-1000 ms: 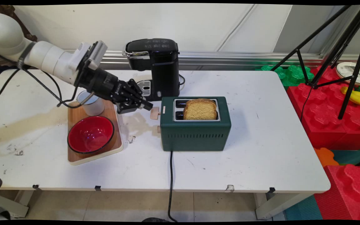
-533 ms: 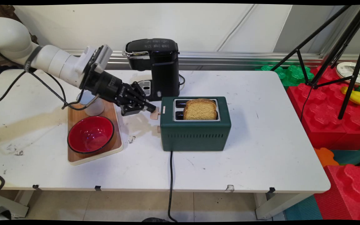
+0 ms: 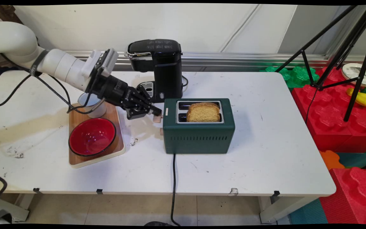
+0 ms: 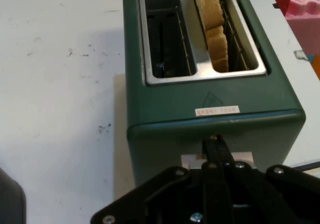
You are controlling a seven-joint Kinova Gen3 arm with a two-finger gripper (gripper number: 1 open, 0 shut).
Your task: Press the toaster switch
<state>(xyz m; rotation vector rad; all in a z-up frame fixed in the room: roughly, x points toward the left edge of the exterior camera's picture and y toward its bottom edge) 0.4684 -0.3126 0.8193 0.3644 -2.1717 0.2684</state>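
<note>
Pressing toaster lever (image 3: 157,118), gripper (image 3: 157,112) fingers closed together; green toaster (image 3: 199,133) w/ bread slice (image 3: 203,112).

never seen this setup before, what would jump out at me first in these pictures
The dark green toaster in the middle of the white table, with a slice of bread standing in its near slot and the far slot empty. Next, the black gripper, fingers shut, pressing on the toaster's pale lever at its left end. Behind stands a black coffee machine; to the left, a red bowl sits on a wooden tray.
</note>
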